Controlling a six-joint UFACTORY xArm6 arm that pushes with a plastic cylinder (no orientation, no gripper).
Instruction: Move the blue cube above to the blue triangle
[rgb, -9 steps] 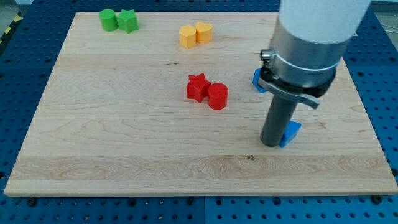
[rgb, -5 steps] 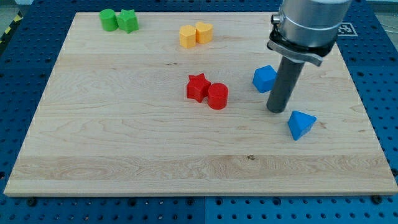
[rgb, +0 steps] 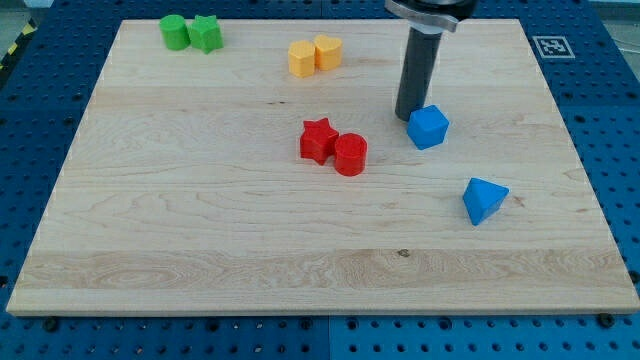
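The blue cube (rgb: 428, 127) sits right of the board's centre. The blue triangle (rgb: 484, 200) lies below it and to its right, a clear gap between them. My tip (rgb: 408, 117) rests on the board at the cube's upper left edge, touching it or nearly so. The dark rod rises from there out of the view's top.
A red star (rgb: 317, 140) and a red cylinder (rgb: 350, 155) sit together left of the cube. A yellow pair (rgb: 314, 54) lies near the top centre. A green pair (rgb: 191, 32) lies at the top left. The wooden board (rgb: 200, 220) has blue pegboard around it.
My tip moved from beside the blue triangle up past the cube's lower right to the cube's upper left. The blue triangle has moved a little right and up; the other blocks have not visibly moved.
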